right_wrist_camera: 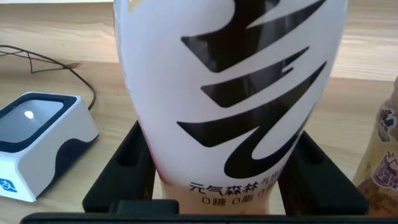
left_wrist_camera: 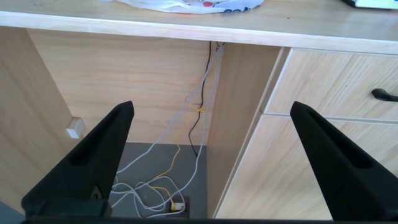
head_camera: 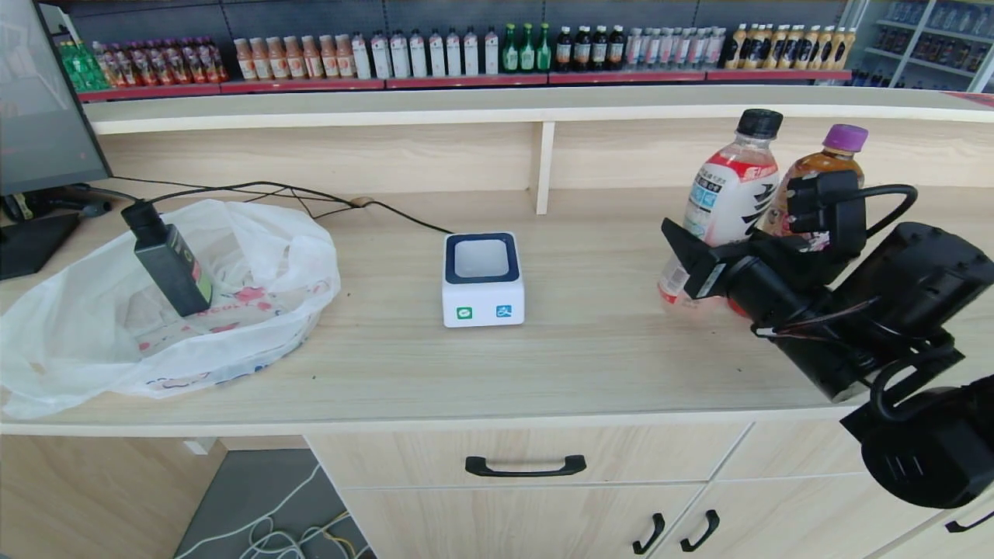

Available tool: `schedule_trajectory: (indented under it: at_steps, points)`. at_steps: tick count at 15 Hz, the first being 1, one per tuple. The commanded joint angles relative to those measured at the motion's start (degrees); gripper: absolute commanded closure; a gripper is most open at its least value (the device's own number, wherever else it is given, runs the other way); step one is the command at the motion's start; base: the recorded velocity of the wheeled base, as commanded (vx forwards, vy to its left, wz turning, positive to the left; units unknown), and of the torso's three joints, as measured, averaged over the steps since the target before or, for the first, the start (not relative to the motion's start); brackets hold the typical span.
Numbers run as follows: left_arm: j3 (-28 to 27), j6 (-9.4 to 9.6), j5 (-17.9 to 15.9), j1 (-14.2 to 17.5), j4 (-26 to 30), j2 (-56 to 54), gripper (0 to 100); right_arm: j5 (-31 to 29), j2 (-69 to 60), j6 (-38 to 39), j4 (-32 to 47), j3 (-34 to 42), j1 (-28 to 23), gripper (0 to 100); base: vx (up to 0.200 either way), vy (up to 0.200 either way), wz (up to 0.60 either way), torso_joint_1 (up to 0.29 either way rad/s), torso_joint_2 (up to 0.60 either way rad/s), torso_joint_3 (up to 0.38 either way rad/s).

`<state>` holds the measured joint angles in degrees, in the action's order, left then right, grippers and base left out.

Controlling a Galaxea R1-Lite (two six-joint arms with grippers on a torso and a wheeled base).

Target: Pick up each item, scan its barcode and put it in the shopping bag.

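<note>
Right gripper (right_wrist_camera: 217, 155) is pinching the white-label bottle (head_camera: 734, 186) low down, bottle sitting snug between its fingers; left gripper (left_wrist_camera: 211, 109) is hanging spread wide.

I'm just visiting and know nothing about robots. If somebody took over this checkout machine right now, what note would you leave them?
Left gripper: open, holding nothing, hanging in front of the light wooden counter.
Right gripper: shut on the clear plastic bottle with a white-and-red label and black cap, at the counter's right.
Behind it stands the amber bottle with a purple cap.
The white box scanner sits mid-counter.
Done: the dark green bottle is in the white plastic shopping bag on the left.
Left: scan and bag the held bottle, then the amber one.
</note>
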<state>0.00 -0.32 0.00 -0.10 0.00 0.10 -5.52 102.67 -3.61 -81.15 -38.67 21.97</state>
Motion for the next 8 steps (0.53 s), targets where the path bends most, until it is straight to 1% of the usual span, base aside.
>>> schedule_trajectory:
  at_steps: [1,6,8]
  points:
    - [0.00,-0.03,0.00,0.01,0.00,-0.01,0,-0.01,-5.02,-0.17,-0.15,2.90,0.44,100,0.000,0.000,0.00,0.000,0.00,0.000]
    - [0.00,-0.03,0.00,0.01,0.00,-0.01,0,-0.01,-14.16,-0.26,-0.15,10.90,0.71,100,0.000,0.000,0.00,0.000,0.00,0.000]
    - [0.00,-0.03,0.00,0.01,0.00,-0.01,0,0.16,-17.77,0.18,-0.32,15.73,1.85,100,0.000,0.000,0.00,0.000,0.00,0.000]
